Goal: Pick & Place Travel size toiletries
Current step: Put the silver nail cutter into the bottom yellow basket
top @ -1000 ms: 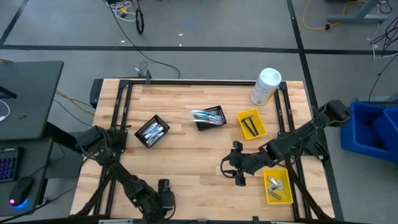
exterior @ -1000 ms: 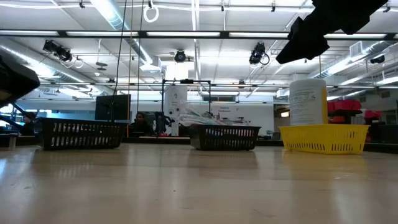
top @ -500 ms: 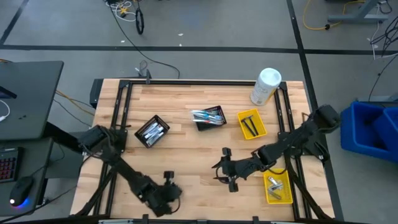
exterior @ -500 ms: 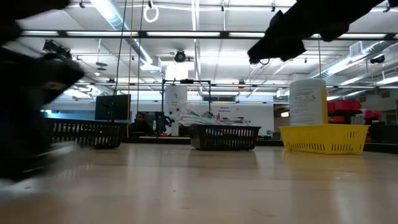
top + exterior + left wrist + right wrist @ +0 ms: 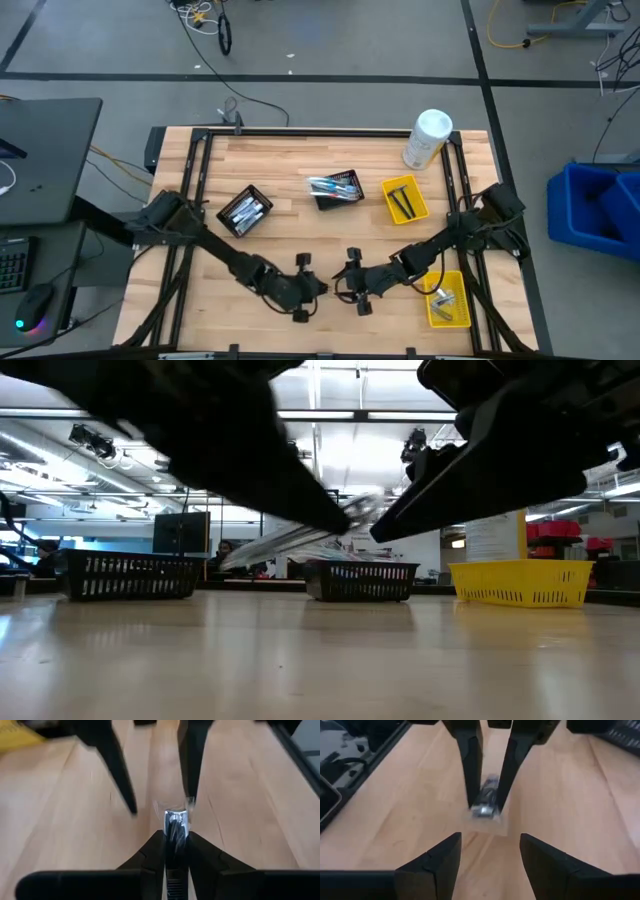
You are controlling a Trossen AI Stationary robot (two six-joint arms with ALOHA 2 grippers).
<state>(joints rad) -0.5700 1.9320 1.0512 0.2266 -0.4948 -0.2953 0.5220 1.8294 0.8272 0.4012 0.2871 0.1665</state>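
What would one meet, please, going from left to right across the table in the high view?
Black mesh basket → left tool holding a clear-wrapped toiletry → right tool, open → second black mesh basket → upper yellow tray → white canister → lower yellow tray.

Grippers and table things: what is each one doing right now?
left gripper: shut on wrapped toiletry, off the table
right gripper: open, facing the toiletry, not touching it
white canister: standing upright
front yellow tray: holds small items
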